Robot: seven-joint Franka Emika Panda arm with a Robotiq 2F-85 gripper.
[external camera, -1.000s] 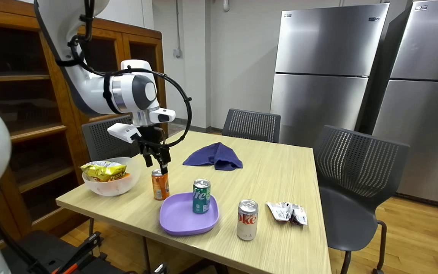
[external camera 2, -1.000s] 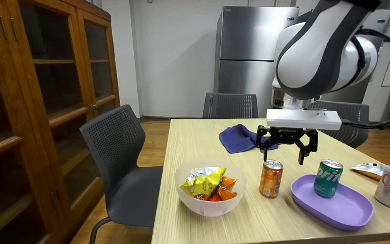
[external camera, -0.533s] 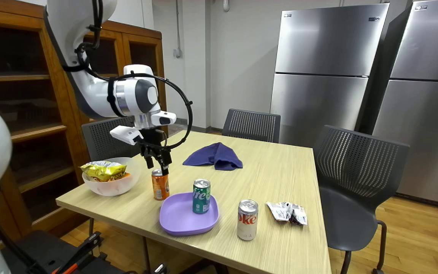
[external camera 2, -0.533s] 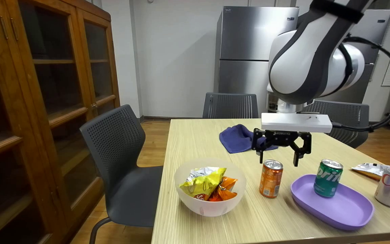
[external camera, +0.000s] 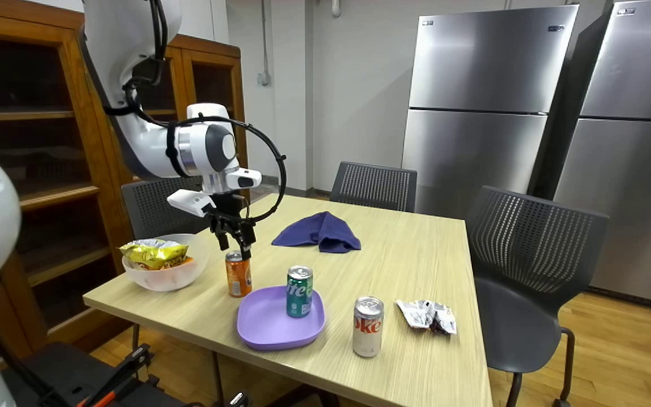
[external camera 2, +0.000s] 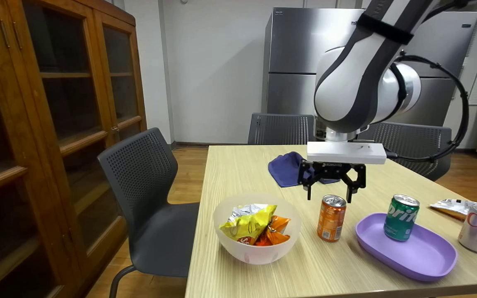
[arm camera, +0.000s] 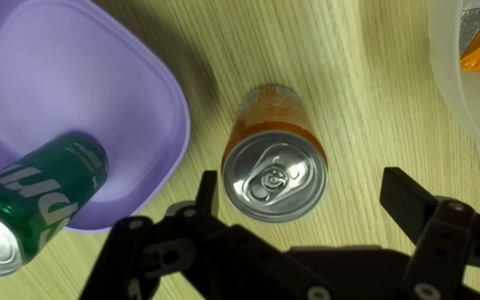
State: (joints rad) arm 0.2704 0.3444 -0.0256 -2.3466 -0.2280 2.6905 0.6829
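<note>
Gripper (external camera 2: 329,199): has slid sideways over the last second, away from the purple plate (external camera 2: 425,260) toward the frosted bowl (external camera 2: 257,255), now over the orange can (external camera 2: 331,223); items on the table (external camera: 404,254) unmoved.
Jaws: spread wide, hold of nothing; the spread leaves room on both flanks of the orange can, seemingly why they stand so.
Plate-side finger (arm camera: 208,189): just beside the orange can's lid.
Bowl-side finger (arm camera: 406,200): farther from the orange can, which sits off-centre between the two.
Fingertip height: roughly orange can's rim in both exterior views, hard to judge; no contact seen.
Orange can: upright on the table, below the gripper.
Purple plate: just beside the orange can.
Green can (external camera 2: 401,217): upright on the plate, near the orange can; plate probably serves as its stand.
Frosted bowl: near the orange can, opposite side from plate; probably keeps yellow bag (external camera 2: 251,227) and orange bag (external camera 2: 278,229) together.
Coke can (external camera: 367,330): upright, past the plate from the orange can.
Foil packet (external camera: 422,312): well apart from the orange can, near the Coke can.
Blue cloth (external camera: 321,230): behind the orange can in both exterior views.
</note>
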